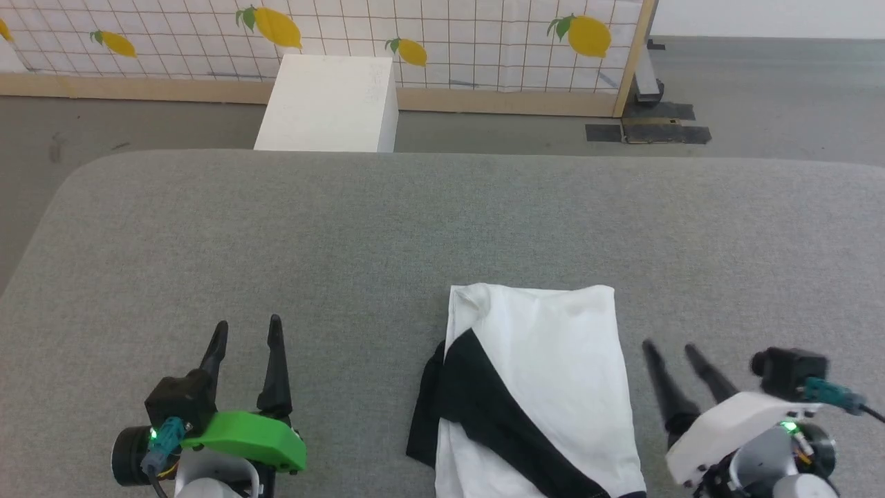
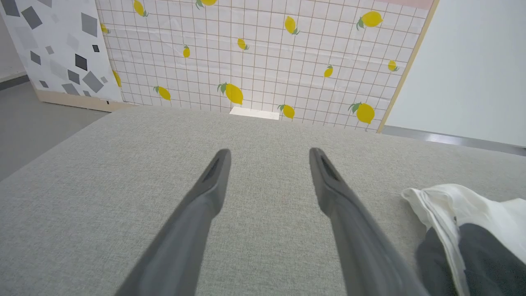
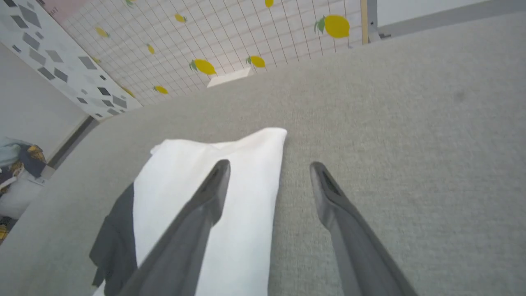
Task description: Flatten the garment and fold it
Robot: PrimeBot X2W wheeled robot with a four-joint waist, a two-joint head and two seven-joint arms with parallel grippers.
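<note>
Garment: you have the garment (image 1: 546, 373) lying near the centre, between the two grippers, as a compact white rectangle with a black section across its near left.
Progress: folding looks mostly done to you; the black part bulges past the left edge, so some tidying may remain.
Jaws: left gripper (image 1: 248, 322) and right gripper (image 1: 669, 346) both stand apart, holding nothing.
Surface: grey fabric top (image 1: 346, 228), rounded at the far left corner.
Room: white box (image 1: 332, 104) and lemon-print partition (image 1: 449, 41) on the far side, standing on the grey floor (image 1: 760, 90).

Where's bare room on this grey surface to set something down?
Free: the far stretch of the grey surface, from the T-shirt toward the white box; also between left gripper and T-shirt. Crowded: near edge, right gripper close beside the T-shirt.
</note>
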